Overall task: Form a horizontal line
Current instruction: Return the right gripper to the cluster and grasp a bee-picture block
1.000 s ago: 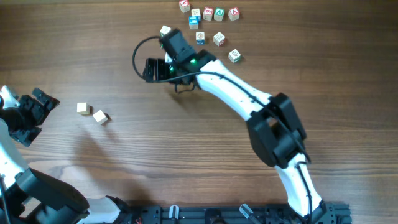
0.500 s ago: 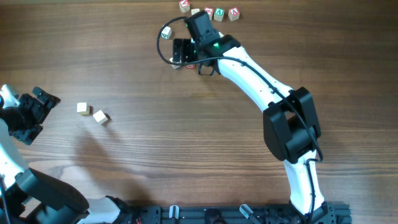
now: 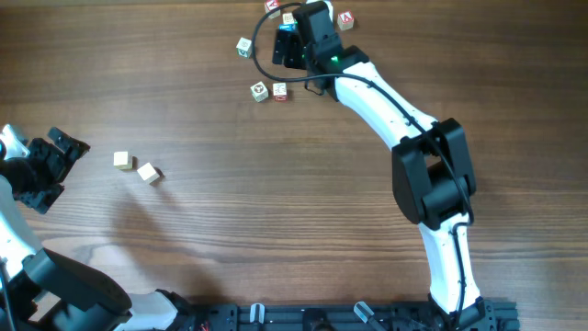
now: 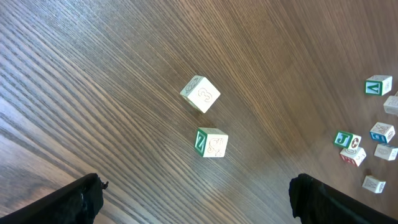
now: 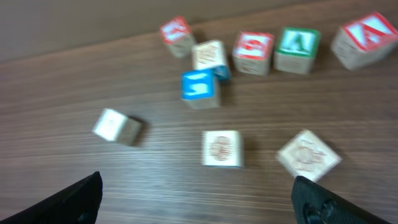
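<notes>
Overhead: right end effector (image 3: pixel 290 42), released, covers loose letter cubes (image 3: pixel 260 91); left end effector (image 3: pixel 67 145) released.

From every camera I see the table (image 3: pixel 184 257): brown wood with a matte finish, its grain running left to right in the overhead view. The light is soft and even, casting faint blurred shadows. A black rail (image 3: pixel 303 320) lines the bottom edge.

R arm (image 3: pixel 378 94): white links, blk joints, grn LED (image 3: pixel 335 62) | L arm (image 3: pixel 11 234): white link, blk joints
</notes>
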